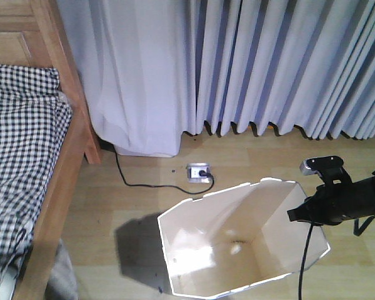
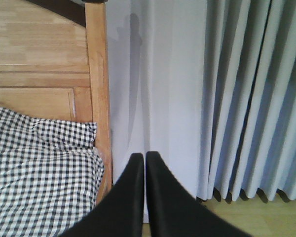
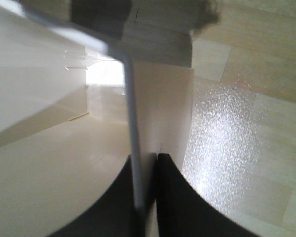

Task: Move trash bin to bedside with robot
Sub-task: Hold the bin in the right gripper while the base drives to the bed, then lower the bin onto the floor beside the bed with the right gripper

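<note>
The white trash bin (image 1: 237, 240) is held up off the wooden floor, right of the bed, its cream inside facing the front view. My right gripper (image 1: 295, 215) is shut on the bin's right rim. In the right wrist view the thin bin wall (image 3: 133, 148) runs between the two black fingers of my right gripper (image 3: 147, 160), one inside and one outside. The bedside (image 1: 65, 169) is at the left: a light wooden frame with gingham bedding (image 1: 22, 156). My left gripper (image 2: 141, 157) points at the curtain beside the bed's headboard (image 2: 96, 79), shut on nothing.
Pale curtains (image 1: 269, 62) hang along the far wall. A floor socket (image 1: 198, 172) with a black cable (image 1: 128, 178) lies behind the bin. A black cable hangs from my right arm across the bin (image 1: 305, 256).
</note>
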